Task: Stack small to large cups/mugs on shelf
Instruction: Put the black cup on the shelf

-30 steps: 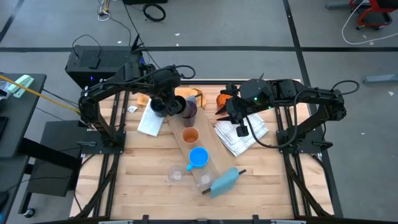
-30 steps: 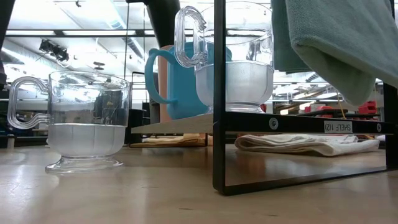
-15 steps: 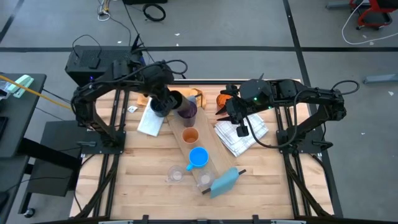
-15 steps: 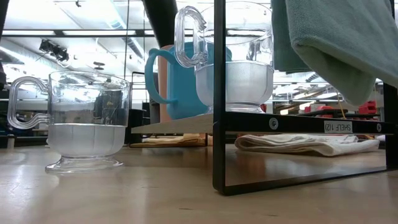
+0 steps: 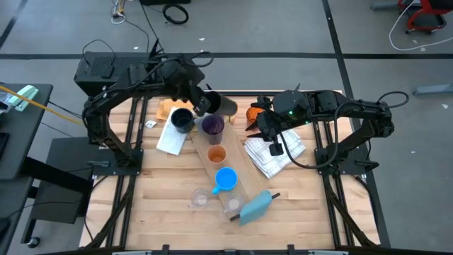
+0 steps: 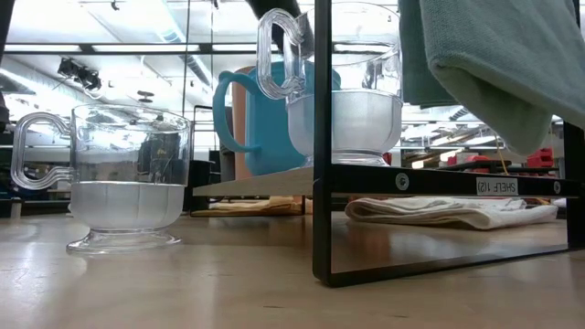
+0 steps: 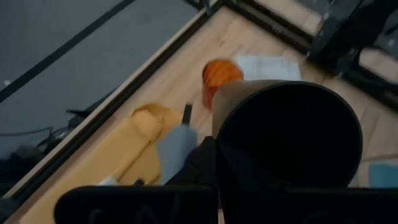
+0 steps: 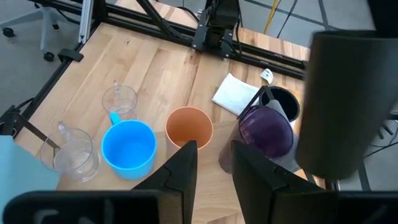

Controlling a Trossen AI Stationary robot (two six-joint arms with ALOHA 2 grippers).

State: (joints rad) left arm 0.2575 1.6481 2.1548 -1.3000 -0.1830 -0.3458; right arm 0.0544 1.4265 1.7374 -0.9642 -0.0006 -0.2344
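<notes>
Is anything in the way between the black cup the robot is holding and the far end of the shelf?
Nothing visible blocks it. The left gripper holds the black cup in the air just past the purple tumbler, beyond the shelf row's far end.

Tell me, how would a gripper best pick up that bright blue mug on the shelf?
Probably from straight above, pinching the rim. The bright blue mug stands upright, mouth open, on the shelf. I'd grip the rim away from its handle, across the shelf, since the orange cup and a clear glass flank it along the plank.
</notes>
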